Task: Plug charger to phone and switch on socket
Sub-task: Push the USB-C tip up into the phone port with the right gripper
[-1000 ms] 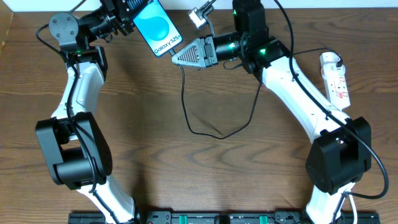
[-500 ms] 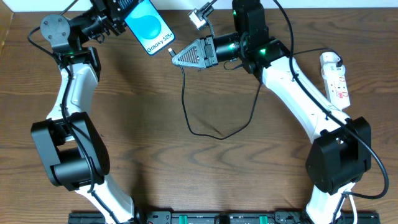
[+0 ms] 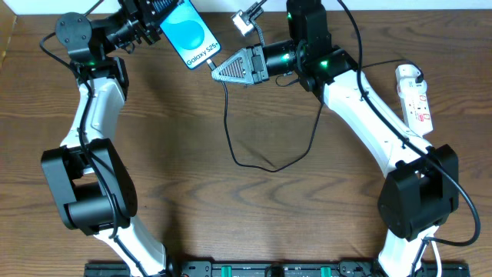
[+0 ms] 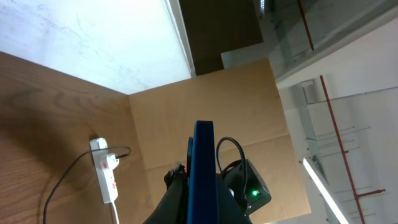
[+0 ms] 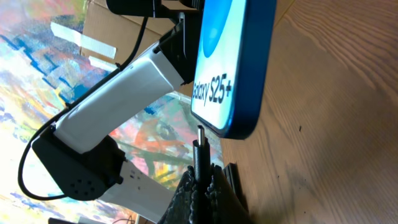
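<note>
The phone (image 3: 189, 33), blue screen up with "Galaxy S25+" on it, is held above the table's far edge by my left gripper (image 3: 159, 15), shut on its upper end. The left wrist view shows the phone (image 4: 202, 168) edge-on between the dark fingers (image 4: 176, 196). My right gripper (image 3: 217, 71) is shut on the charger's black plug (image 5: 200, 148). The plug tip points at the phone's bottom edge (image 5: 239, 127) with a small gap between them. The black cable (image 3: 261, 166) loops down over the table. The socket (image 3: 413, 95) lies at the right edge.
A small white-grey camera is mounted on the right wrist. The socket (image 4: 106, 177) and its white cord also show in the left wrist view, on the wood. Both arm bases stand at the near edge.
My left arm swung the phone a little left and away from the plug, then back right toward it. The right gripper and plug have not moved.
</note>
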